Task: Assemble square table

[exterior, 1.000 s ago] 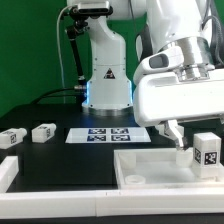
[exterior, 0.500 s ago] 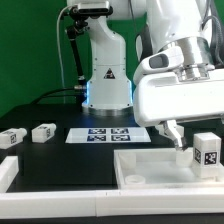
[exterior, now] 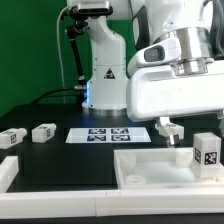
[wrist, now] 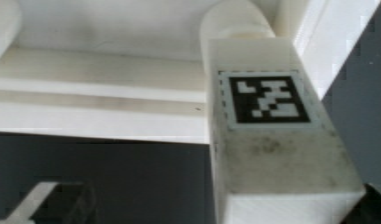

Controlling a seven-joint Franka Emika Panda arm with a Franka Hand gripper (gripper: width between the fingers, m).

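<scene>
The square table's white slab (exterior: 150, 166) lies at the front right, rim up. One tagged leg block (exterior: 207, 150) stands upright on the slab's right end. My gripper (exterior: 170, 130) hangs open just above the slab, around the top of that leg and not touching it. The leg is between the fingers. In the wrist view the same leg (wrist: 267, 110) fills the right half, tag facing the camera, with the slab (wrist: 98, 90) behind it. Two more leg blocks (exterior: 43, 131) (exterior: 10, 138) lie on the black table at the exterior view's left.
The marker board (exterior: 108, 134) lies flat at mid-table in front of the robot base (exterior: 106, 85). A white border bar (exterior: 6, 176) sits at the front left edge. A green wall closes the back.
The gripper has lifted a little and shifted toward the exterior view's left. The leg and slab have stayed put.
</scene>
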